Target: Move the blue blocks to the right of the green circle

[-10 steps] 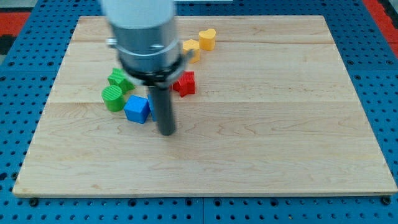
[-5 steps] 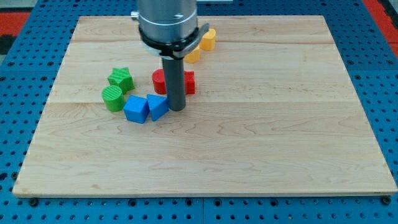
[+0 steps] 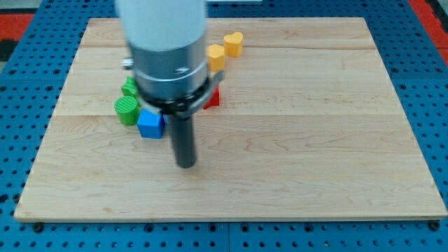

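Note:
A green circle [image 3: 127,110] lies on the wooden board [image 3: 315,126] at the view's left. A blue cube [image 3: 150,124] sits right next to it on its right, touching or nearly so. A second blue block seen earlier is hidden behind the rod and arm. My tip [image 3: 185,165] rests on the board below and to the right of the blue cube, a short gap away. A green star [image 3: 129,89] lies just above the green circle, partly hidden by the arm.
A red block [image 3: 211,98] peeks out to the right of the arm. Two yellow blocks, one [image 3: 216,56] and another [image 3: 233,43], lie toward the view's top. The arm body covers the board's upper left middle.
My tip moved down and slightly left, from beside the second blue block to below the blue cube. The arm now hides the second blue block and the red circle.

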